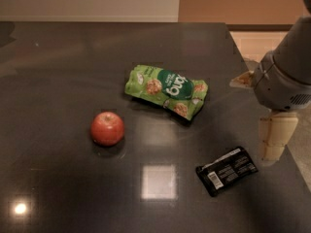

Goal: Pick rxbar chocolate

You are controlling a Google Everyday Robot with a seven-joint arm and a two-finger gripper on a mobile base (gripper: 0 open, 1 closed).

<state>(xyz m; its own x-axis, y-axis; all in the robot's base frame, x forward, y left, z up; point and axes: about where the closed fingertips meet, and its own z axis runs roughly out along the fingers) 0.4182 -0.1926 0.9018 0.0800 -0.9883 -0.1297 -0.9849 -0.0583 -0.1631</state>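
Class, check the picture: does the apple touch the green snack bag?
No, the apple sits apart, left of the green bag; the pincer hangs at the right edge of the table, beside the black bar.

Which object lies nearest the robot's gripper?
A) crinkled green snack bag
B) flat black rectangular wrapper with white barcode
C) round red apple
B: the gripper hangs at the far right, just beside the flat black wrapper; the red apple and green snack bag lie farther left.
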